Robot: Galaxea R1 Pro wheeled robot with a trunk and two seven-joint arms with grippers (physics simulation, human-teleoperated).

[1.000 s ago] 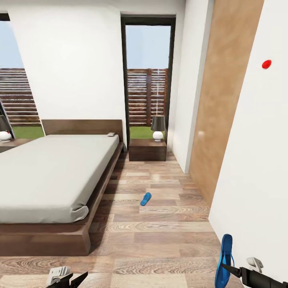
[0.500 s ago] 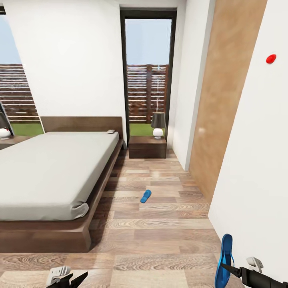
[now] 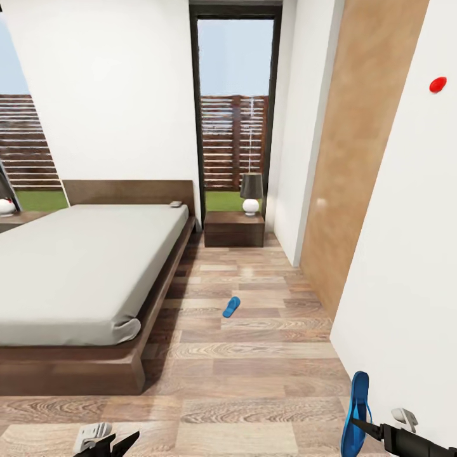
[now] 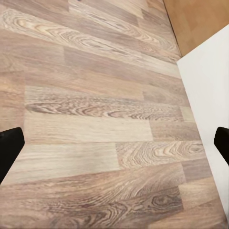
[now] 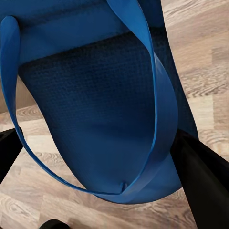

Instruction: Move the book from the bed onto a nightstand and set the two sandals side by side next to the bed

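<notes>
- Since the earlier frames the whole head view has shifted: bed, nightstand and window sit slightly differently, which is read as camera and base travel; the objects themselves are not seen to have moved, and the held sandal keeps its place relative to the right arm.
- A flat bright blue sandal is gripped by the right gripper, its fingers wide apart at the straps, with the long axis standing nearly upright.
- The left gripper hangs empty over the grey-brown plank floor, its fingers spread wide.
- The second blue sandal lies on the floor ahead and to the left of the held one, near the dark brown bed frame, its long axis angled.
- The right arm carries the mate, so it must be brought forward and leftward beside that sandal.
- A small thin object, likely the book, rests on the off-white mattress by the headboard, close to the dark wooden nightstand.
</notes>
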